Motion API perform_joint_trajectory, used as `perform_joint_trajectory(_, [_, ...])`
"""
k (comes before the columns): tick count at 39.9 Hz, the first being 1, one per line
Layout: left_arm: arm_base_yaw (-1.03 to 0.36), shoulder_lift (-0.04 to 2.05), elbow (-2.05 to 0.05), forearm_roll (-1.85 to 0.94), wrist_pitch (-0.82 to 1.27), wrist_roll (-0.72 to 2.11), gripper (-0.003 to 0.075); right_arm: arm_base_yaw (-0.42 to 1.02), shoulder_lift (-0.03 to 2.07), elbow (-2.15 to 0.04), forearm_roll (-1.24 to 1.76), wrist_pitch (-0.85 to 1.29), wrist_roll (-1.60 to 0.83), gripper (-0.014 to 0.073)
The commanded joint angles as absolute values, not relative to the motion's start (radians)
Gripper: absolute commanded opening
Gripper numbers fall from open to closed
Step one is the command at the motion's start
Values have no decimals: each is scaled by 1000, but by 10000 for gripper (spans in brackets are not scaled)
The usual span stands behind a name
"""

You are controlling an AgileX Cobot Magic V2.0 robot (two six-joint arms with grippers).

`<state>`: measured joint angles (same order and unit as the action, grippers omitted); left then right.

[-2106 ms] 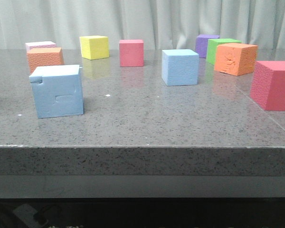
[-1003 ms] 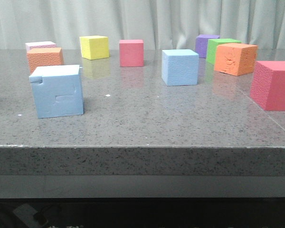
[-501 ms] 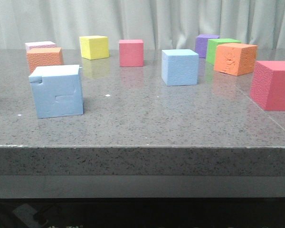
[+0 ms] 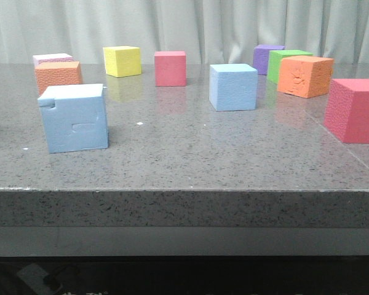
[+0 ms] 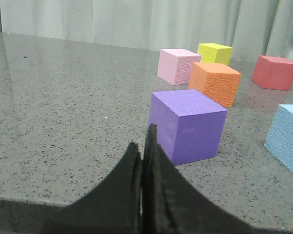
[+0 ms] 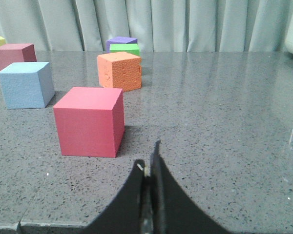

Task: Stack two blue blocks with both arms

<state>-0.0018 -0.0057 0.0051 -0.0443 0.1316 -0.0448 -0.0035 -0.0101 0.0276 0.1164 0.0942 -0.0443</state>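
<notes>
Both the left gripper (image 5: 142, 146) and right gripper (image 6: 150, 163) sit pressed closed and empty, each blue block ahead and off to one side of its jaws: the notched blue block (image 4: 74, 117) and the plain blue block (image 6: 25, 84), apparently unstarted.

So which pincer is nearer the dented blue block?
Left. The dented blue block sits on the left side; the left pincer sees its edge, the right pincer doesn't.

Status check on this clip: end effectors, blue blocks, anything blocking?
Both end effectors, left and right, shut, empty. Notched blue block and plain blue block apart, unstacked. Nothing between them.
</notes>
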Motion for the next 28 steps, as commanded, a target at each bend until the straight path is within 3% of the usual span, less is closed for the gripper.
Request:
perform_joint_trajectory(1, [-2, -28, 43, -47, 41, -47, -18, -7, -29, 26, 119, 6, -51, -71])
perform_joint_trajectory(13, [-2, -28, 43, -47, 16, -47, -18, -7, -29, 26, 119, -22, -51, -71])
perform_joint_trajectory(28, [-2, -28, 43, -47, -185, -48, -18, -7, -29, -5, 119, -84, -51, -71])
